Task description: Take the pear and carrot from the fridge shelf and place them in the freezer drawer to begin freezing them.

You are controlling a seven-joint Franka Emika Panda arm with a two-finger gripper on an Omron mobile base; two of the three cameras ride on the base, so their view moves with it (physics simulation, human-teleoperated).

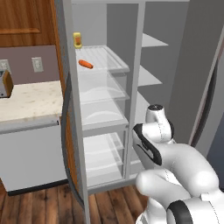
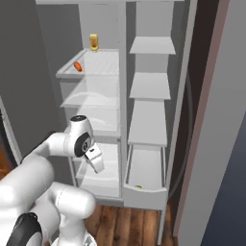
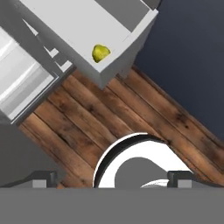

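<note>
Already the pear [image 3: 100, 52] lies in the freezer drawer [image 3: 127, 48], at about twelve o'clock in the hand view, near the drawer's front wall. Leftward and high in the fridge, the carrot [image 1: 85, 64] rests on the ribbed fridge shelf [image 1: 114, 65], at roughly six o'clock from the yellow-orange bottle's [image 1: 77, 40] side. The gripper [image 3: 112, 177] is spread wide and holds nothing. Judging from this, lift high, clear the bottle, and straddle the carrot across its width.

Looks like a home kitchen: open fridge [image 1: 105, 100] with shelves, marble-look counter [image 1: 28, 103] on the left, wood cabinet [image 1: 24, 22] above, plank floor [image 3: 131, 113].
</note>
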